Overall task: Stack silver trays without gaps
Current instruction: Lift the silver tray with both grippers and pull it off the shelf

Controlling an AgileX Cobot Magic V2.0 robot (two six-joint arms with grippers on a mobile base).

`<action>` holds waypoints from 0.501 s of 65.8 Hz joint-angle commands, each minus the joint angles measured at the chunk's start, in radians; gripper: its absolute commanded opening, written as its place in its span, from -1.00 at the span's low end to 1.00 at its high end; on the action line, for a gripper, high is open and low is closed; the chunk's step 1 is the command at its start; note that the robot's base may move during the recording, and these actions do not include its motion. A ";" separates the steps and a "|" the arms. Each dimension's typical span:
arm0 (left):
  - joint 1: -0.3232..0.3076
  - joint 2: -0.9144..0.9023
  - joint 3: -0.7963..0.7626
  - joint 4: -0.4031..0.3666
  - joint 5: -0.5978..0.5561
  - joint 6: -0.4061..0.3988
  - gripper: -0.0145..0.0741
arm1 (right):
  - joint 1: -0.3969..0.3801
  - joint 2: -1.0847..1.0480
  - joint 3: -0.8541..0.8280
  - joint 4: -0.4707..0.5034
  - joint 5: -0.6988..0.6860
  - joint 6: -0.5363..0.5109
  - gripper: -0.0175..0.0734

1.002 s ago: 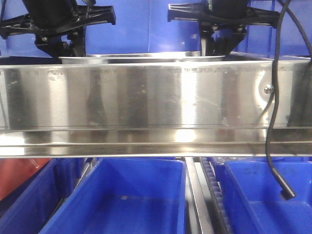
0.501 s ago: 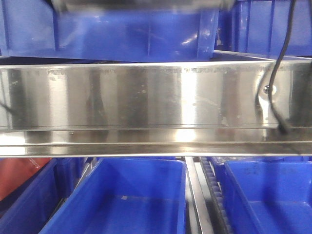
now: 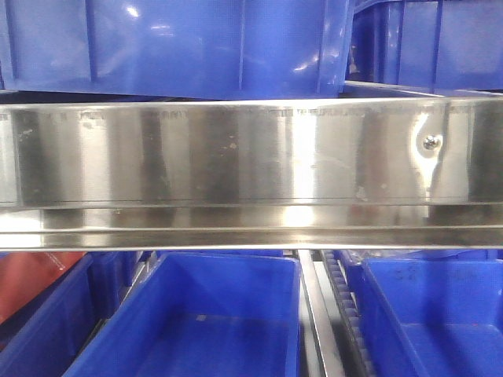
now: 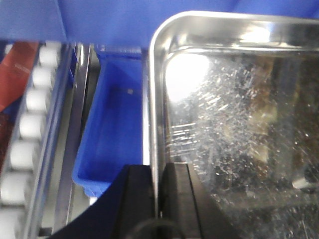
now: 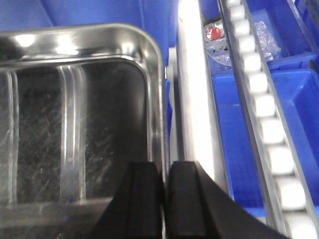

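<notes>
Background in the front view is a long brushed steel band (image 3: pixel 236 153): flat, streaky reflections, with a lipped rail under it. Blue bins (image 3: pixel 196 322) sit below it and more above it. They are smooth moulded plastic with rounded corners.

Silver tray (image 4: pixel 234 124): shallow shiny stainless, rounded corner, thin flat out-turned rim. Its floor is heavily scratched with hard glare in the left wrist view. In the right wrist view it is darker, with fine scratches and vertical reflected bands. It hangs above an open blue bin, clear of it, held by both side rims. Can't tell whether it's one tray or several nested.

Roller track (image 5: pixel 264 107): white cylinders between metal rails, running beside the tray's right edge. A similar row sits off its left.

Left gripper (image 4: pixel 159 191): matte black fingers pinched tight on the left rim, one outside the wall and one inside. Right gripper (image 5: pixel 164 189): same clamp on the right rim.

Red sheet (image 3: pixel 31 279) is at lower left, material unclear. Crinkled clear plastic bag (image 5: pixel 219 42) lies beyond the rollers. Screw head (image 3: pixel 431 142) sits near the band's right end.
</notes>
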 commanded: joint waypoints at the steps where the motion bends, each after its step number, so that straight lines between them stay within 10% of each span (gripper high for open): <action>1: -0.066 -0.047 0.041 0.020 -0.044 -0.080 -0.69 | 0.036 -0.056 0.048 -0.015 -0.047 0.050 -0.66; 33: -0.166 -0.153 0.133 0.089 -0.019 -0.168 -0.69 | 0.150 -0.132 0.137 -0.086 -0.013 0.131 -0.66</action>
